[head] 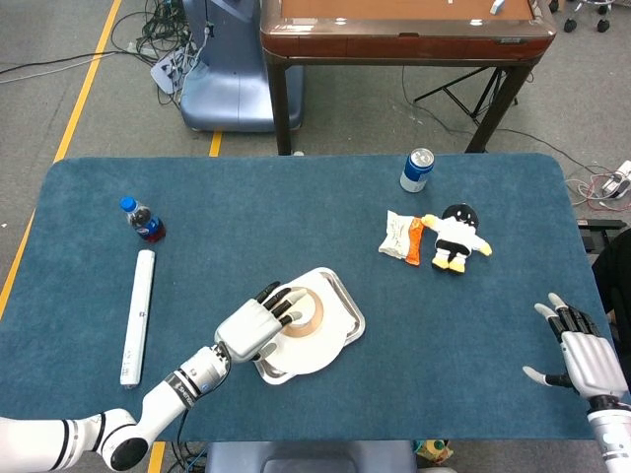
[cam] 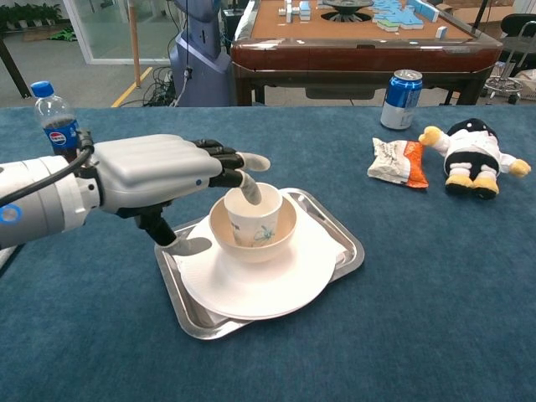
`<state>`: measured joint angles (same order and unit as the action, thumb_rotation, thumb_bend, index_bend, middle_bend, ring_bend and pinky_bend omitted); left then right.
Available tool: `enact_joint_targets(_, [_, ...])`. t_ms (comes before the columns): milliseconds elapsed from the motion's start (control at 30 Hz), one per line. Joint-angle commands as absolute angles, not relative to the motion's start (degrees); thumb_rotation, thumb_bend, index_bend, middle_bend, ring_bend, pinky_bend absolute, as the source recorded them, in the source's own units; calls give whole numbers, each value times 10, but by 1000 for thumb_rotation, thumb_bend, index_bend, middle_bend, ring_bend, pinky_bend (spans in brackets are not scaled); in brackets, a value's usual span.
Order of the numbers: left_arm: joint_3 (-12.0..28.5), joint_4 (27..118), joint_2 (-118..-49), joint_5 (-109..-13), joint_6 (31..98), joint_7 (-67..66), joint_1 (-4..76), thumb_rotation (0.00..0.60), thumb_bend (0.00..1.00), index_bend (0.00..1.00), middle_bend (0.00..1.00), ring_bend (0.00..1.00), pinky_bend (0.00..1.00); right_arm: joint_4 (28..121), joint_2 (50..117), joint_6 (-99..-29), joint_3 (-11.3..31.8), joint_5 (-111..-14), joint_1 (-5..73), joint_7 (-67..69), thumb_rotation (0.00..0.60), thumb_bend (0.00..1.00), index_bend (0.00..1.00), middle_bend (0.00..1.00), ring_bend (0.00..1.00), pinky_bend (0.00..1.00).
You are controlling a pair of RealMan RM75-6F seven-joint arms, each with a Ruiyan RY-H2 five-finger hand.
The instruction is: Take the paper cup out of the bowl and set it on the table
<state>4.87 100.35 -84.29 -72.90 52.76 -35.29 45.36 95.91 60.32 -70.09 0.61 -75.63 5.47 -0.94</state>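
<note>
A white paper cup (cam: 258,219) with a small print stands upright in a tan bowl (cam: 285,228). The bowl sits on a white plate (cam: 268,289) on a metal tray (cam: 350,244). In the head view the cup (head: 300,311) is half hidden under my left hand (head: 258,327). My left hand (cam: 159,172) reaches in from the left with its fingers spread over the cup's mouth. One fingertip (cam: 249,193) dips at the rim and the thumb (cam: 188,245) lies low beside the plate. It holds nothing. My right hand (head: 582,353) rests open at the table's near right edge.
A cola bottle (head: 145,221) and a white tube (head: 138,313) lie at the left. A blue can (cam: 403,99), a snack packet (cam: 395,162) and a plush toy (cam: 473,155) are at the far right. A brown table (head: 394,30) stands behind.
</note>
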Motion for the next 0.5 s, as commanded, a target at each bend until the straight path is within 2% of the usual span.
enact_joint_targets(33, [51, 999, -846, -723, 525, -353, 458, 600, 319, 218, 9, 0, 0, 959, 603, -701, 6, -756, 55, -9, 600, 204, 0, 0, 0, 0])
enact_joint_targets(500, [54, 954, -866, -722, 517, -335, 478, 600, 319, 232, 9, 0, 0, 958, 602, -696, 7, -750, 57, -6, 600, 203, 0, 0, 0, 0])
